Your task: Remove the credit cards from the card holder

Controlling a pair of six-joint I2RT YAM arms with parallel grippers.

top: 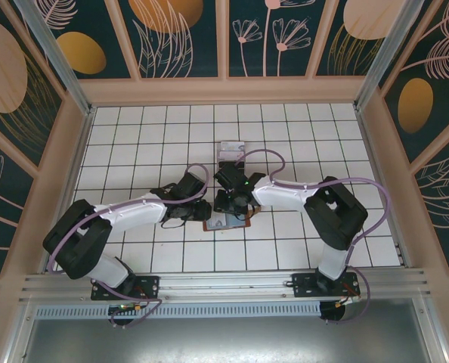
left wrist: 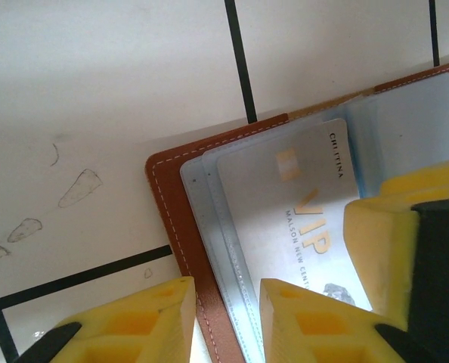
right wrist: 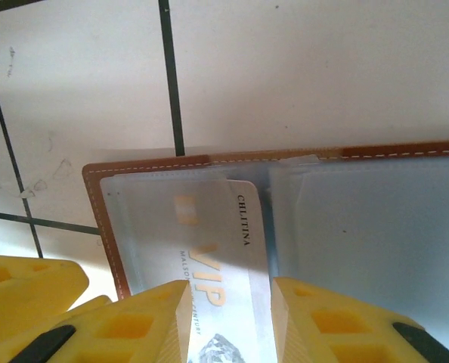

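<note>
Credit card [right wrist: 218, 249], silver-grey plastic with gold VIP lettering, lay between the right fingers [right wrist: 228, 299], seemingly tucked in a clear sleeve. Clamped or merely flanked: could not tell. Judged best to draw it straight along the sleeve, low over the white tiled bench [left wrist: 119, 76]. The left fingers [left wrist: 226, 302], parted astride the stitched edge, should press the open brown leather card holder [left wrist: 168, 189] flat. The card looked thin, glossy and slippery.

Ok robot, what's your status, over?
Left gripper part open at edge of card holder. Right gripper straddles VIP card, grip unclear. Card partly in its pocket. Grippers crowded together.
</note>
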